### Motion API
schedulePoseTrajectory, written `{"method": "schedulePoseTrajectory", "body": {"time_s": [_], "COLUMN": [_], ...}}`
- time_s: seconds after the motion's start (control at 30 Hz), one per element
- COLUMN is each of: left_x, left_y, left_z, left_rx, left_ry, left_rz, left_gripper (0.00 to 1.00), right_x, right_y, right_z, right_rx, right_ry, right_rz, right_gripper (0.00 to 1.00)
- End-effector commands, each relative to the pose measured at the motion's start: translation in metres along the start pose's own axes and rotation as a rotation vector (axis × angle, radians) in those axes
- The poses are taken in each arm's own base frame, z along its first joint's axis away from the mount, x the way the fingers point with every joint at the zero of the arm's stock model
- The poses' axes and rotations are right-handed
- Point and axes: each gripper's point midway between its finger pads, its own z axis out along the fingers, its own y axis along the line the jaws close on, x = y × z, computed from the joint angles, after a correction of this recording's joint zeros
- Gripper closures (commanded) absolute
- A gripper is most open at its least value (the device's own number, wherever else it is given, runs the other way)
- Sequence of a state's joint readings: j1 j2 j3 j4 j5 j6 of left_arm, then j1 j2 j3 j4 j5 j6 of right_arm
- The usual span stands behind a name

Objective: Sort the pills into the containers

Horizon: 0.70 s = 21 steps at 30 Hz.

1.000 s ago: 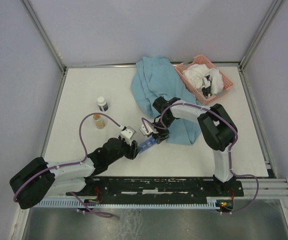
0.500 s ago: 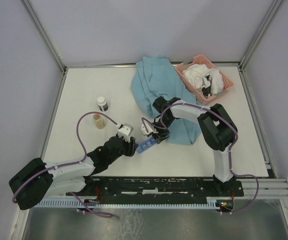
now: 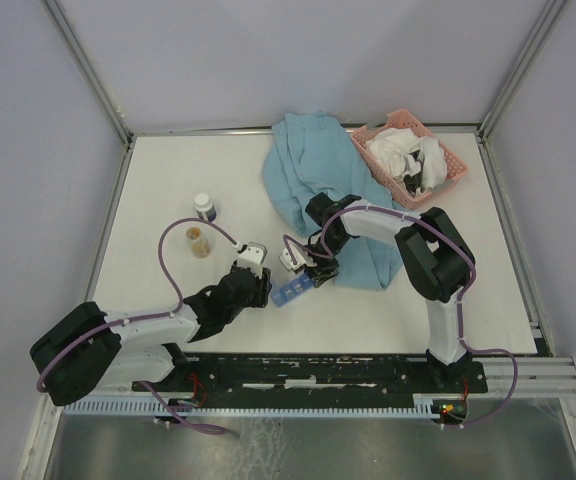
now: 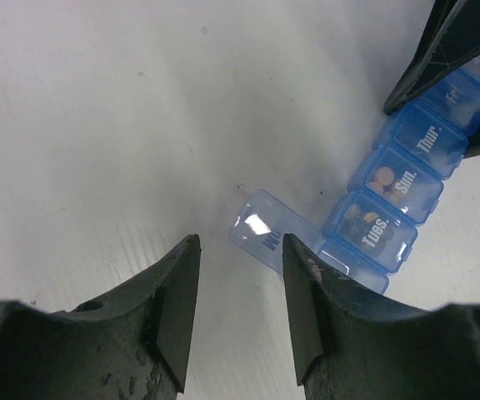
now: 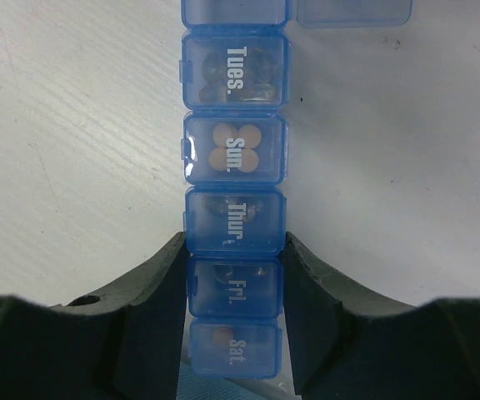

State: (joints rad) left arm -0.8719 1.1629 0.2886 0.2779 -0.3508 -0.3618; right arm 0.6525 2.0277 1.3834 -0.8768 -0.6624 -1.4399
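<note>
The blue organiser strip lies on the white table. My right gripper is shut on it, the jaws clamping its sides at the Thur. and Fri. compartments. Tan pills show under the shut Sun. lid, and darker ones under Tues.. In the left wrist view the strip is at the right, with its end lid flipped open onto the table. My left gripper is open and empty, just left of that open lid, and shows in the top view too.
A small open bottle holding tan pills and a white-capped bottle stand left of the arms. A teal cloth lies behind the right gripper. A pink mesh basket with white rags sits at the back right.
My left gripper has drawn back a little to the left and away from the strip's end. The right gripper and the strip have not moved.
</note>
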Motion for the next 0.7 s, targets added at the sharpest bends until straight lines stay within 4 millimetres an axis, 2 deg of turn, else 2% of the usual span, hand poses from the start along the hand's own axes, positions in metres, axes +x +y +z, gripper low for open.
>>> {"method": "schedulePoseTrajectory", "body": {"time_s": [0.0,0.53,0.67], "left_x": [-0.022,-0.002,-0.011], "left_y": [0.004,-0.003,-0.002], "left_z": [0.006,0.015,0.013], "left_rx": [-0.069,-0.042,-0.051], "left_ry": [-0.058,0.036,0.011], "left_rz": [-0.064,-0.054,-0.059], "left_gripper": [0.49,0.51,0.5], "right_x": [0.013,0.014,0.015], "right_y": [0.004,0.004,0.0], "right_z": [0.003,0.004,0.004], "right_rx": [-0.028,-0.026,-0.008], "right_ry": [0.046,0.05,0.054], "right_rz": [0.011,0.021,0.034], "right_gripper": [0.63,0.63,0.63]}}
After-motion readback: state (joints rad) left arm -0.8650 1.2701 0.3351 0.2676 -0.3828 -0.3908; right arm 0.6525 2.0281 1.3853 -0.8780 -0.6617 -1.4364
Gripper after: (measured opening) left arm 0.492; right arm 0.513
